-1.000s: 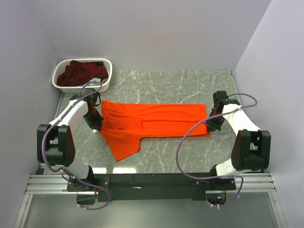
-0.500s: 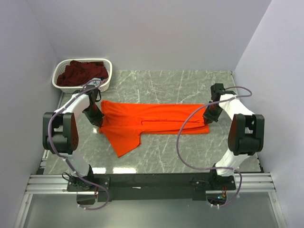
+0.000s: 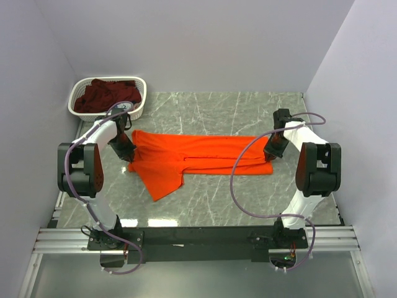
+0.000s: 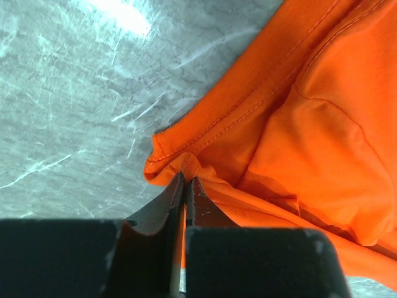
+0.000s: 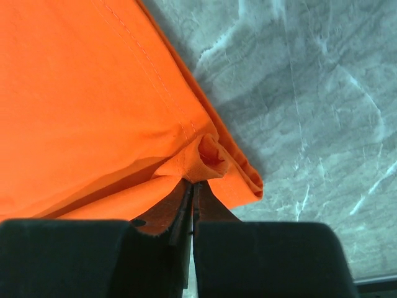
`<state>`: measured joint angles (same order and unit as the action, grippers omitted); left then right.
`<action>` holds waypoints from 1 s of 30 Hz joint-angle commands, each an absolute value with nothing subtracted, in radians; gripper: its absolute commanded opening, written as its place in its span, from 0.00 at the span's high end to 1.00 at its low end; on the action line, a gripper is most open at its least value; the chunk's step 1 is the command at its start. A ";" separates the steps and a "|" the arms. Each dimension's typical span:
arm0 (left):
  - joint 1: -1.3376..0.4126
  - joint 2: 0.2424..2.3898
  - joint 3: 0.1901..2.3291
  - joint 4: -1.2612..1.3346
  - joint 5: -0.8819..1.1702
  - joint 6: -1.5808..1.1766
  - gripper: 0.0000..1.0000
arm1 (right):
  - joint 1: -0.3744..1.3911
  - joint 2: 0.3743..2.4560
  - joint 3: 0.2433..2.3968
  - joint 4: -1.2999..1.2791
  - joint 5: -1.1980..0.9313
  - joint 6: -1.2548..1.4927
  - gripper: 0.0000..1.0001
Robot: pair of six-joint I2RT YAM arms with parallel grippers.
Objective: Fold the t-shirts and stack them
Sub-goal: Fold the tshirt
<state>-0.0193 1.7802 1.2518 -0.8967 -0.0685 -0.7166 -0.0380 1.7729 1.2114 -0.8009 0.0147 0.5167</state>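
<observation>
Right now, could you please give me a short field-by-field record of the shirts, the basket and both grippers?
orange t-shirt: lying lengthwise across the table, partly folded, one flap pointing toward the near edge
maroon t-shirt: bunched inside the basket
basket: white lattice, far left corner
left gripper: shut on the orange t-shirt's left end
right gripper: shut on its right end
table: grey marble pattern

I count two shirts: one orange shirt point(image 3: 205, 155) in the middle, one maroon shirt point(image 3: 105, 94) at the far left. One basket point(image 3: 138, 110). Two arms, a left arm point(image 3: 96, 136) and a right arm point(image 3: 304, 133). One table point(image 3: 217, 198).
</observation>
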 commanded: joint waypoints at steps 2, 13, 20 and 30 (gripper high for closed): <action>-0.009 1.775 1.275 -0.858 -0.115 -0.721 0.93 | -0.040 1.789 1.233 -0.752 0.051 0.528 0.95; -0.009 1.758 1.295 -0.848 -0.146 -0.730 0.94 | -0.041 1.787 1.206 -0.715 0.049 0.540 0.95; -0.011 1.773 1.341 -0.857 -0.152 -0.703 0.93 | -0.041 1.786 1.183 -0.706 0.072 0.549 0.95; -0.021 1.821 1.427 -0.862 -0.172 -0.683 0.93 | -0.049 1.763 1.152 -0.692 0.100 0.563 0.95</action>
<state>-0.0223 1.8072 1.3705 -0.8639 -0.1043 -0.7139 -0.0376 1.7775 1.1553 -0.7162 0.0326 0.5571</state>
